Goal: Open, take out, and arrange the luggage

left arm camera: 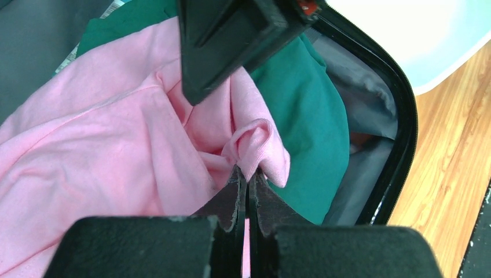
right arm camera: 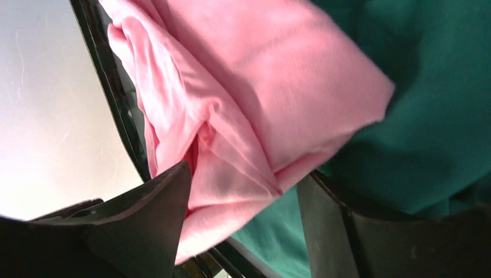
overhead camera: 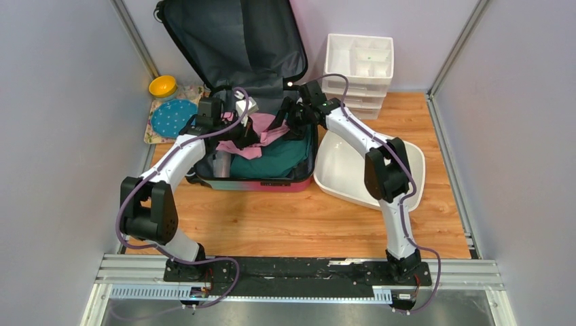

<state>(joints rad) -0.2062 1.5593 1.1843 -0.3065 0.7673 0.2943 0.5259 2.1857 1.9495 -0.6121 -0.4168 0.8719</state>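
The suitcase [overhead camera: 261, 182] lies open at the table's [overhead camera: 306, 224] far left, lid standing upright, both grippers down over its lower half: the left gripper [left arm camera: 246, 191] pinched tight on a fold of the pink garment [left arm camera: 116, 133], the right gripper [right arm camera: 243, 220] spread wide astride another fold above the green garment [left arm camera: 312, 116]

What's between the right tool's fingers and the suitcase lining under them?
In the right wrist view, a fold of pink cloth sits between the fingers of the open right tool, lying on green cloth that covers the suitcase lining.
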